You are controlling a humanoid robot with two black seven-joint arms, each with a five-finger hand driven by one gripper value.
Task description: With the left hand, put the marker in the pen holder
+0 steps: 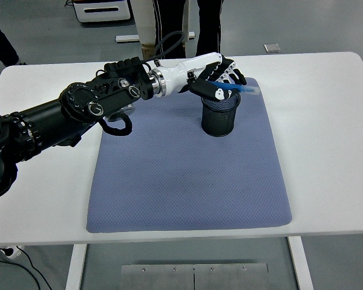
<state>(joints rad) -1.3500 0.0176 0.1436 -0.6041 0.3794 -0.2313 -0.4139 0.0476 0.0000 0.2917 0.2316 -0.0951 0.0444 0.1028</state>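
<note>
White table (pixel 327 121) carries a blue-grey mat (pixel 187 175); on it we note an upright black mesh pen holder (pixel 220 115). Directly above its rim, the left hand (pixel 218 81) grips a blue marker (pixel 237 90), lying nearly level, pale tip pointing right.

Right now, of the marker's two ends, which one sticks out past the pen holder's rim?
The pale capped tip of the marker, reaching right beyond the pen holder; the other end sits inside the left hand.
</note>
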